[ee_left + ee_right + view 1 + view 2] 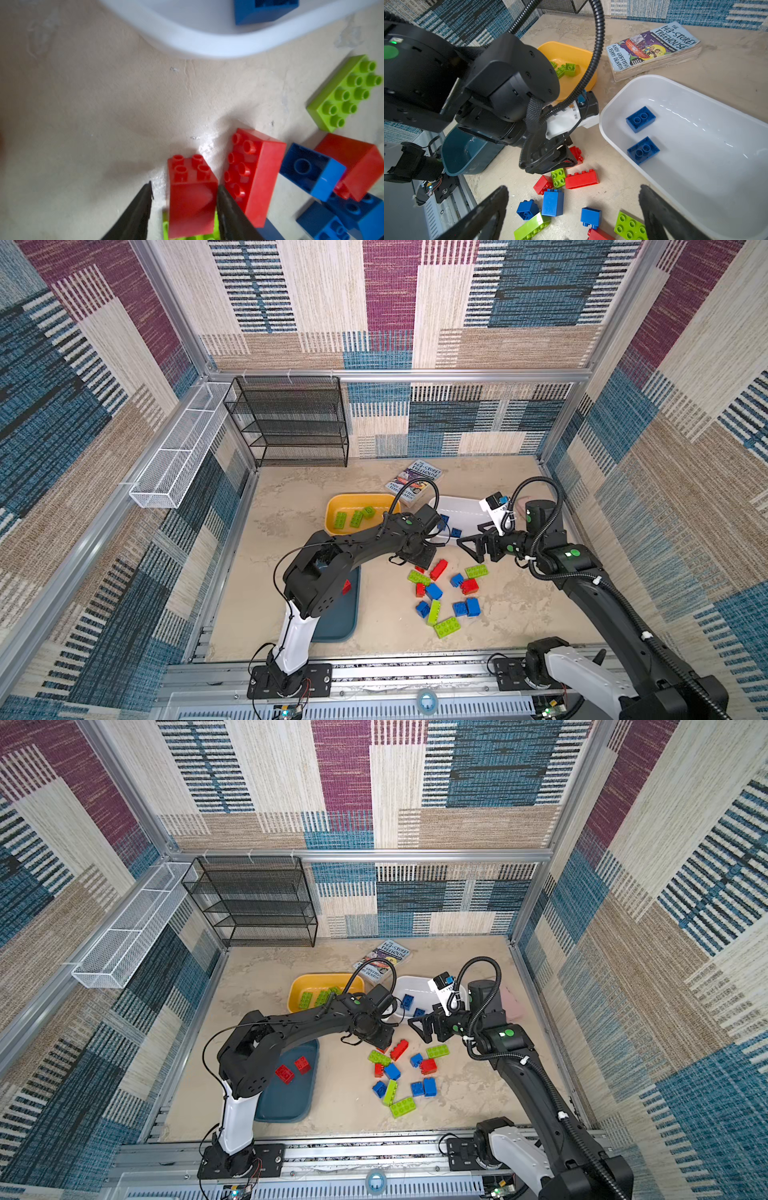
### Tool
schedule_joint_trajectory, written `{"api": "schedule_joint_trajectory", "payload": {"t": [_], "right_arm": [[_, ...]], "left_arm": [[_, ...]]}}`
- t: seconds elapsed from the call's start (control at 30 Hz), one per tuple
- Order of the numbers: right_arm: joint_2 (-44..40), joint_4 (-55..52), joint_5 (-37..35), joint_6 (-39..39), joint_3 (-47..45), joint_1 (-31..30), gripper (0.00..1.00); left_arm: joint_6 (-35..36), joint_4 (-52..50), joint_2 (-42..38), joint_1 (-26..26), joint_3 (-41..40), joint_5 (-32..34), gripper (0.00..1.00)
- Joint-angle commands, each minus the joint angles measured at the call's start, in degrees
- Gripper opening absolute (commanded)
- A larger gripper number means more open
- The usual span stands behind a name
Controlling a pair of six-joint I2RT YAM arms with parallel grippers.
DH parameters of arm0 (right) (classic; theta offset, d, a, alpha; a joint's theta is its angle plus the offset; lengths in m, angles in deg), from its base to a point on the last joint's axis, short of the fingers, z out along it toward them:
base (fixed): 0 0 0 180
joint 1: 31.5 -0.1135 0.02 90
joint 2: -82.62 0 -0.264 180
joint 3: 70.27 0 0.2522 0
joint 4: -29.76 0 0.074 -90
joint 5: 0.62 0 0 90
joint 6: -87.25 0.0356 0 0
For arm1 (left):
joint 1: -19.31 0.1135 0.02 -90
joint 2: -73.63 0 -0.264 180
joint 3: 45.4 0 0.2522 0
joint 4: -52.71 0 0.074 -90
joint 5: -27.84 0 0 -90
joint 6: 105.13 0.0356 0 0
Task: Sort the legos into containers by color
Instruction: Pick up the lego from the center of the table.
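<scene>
Closest in, my left pincer [184,185] stands astride a small red brick [191,199]; its black fingers [137,212] are apart, one touching the brick's side and the other just short of it, so nothing is clamped. The brick lies tipped, studs facing away from my wrist toward the white bin [187,45]; a lime green brick [165,228] shows under its near end. Just beside it a long red brick [253,176] lies on its side; its long axis also runs toward the white bin, and its studs are turned at the small one.

My right pincer [574,188] hangs spread wide and holds nothing, above the loose bricks [446,626] on the table [519,614], beside the white bin; in that bin two blue bricks [640,118] lie hollow side up. Three green bricks [356,518] sit in the yellow bin [332,510]; two red bricks [284,1074] sit in the teal bin [291,1106], which lies partly under my left arm in both top views.
</scene>
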State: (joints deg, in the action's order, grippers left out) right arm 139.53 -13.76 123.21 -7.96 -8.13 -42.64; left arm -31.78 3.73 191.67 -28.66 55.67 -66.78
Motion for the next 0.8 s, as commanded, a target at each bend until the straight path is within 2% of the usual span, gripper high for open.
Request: {"api": "schedule_joint_trajectory", "payload": {"t": [0.0, 0.2, 0.33, 0.37, 0.5, 0.77], "right_arm": [[-0.1, 0.3, -0.8, -0.7, 0.5, 0.0, 0.99], [0.1, 0.3, -0.8, -0.7, 0.5, 0.0, 0.99], [0.0, 0.4, -0.7, -0.7, 0.4, 0.0, 0.99], [0.0, 0.4, -0.7, -0.7, 0.4, 0.0, 0.99], [0.0, 0.5, -0.5, -0.8, 0.3, 0.0, 0.99], [0.2, 2.2, 3.1, -0.9, 0.0, 0.0, 0.99]], "left_arm": [[2.1, -0.2, 0.9, -0.3, 0.2, 1.3, 0.48], [2.7, -1.3, 1.9, -1.2, 0.9, 3.6, 0.44], [2.6, -3.2, 1.7, -1.2, 1.7, 5.6, 0.27], [2.7, -3.2, 1.2, -1.2, 1.7, 6.2, 0.25], [3.0, -8.2, -1.6, -1.2, 3.2, 7.2, 0.25], [2.0, -17.8, -17.4, -0.1, -2.5, 11.5, 0.28]]}}
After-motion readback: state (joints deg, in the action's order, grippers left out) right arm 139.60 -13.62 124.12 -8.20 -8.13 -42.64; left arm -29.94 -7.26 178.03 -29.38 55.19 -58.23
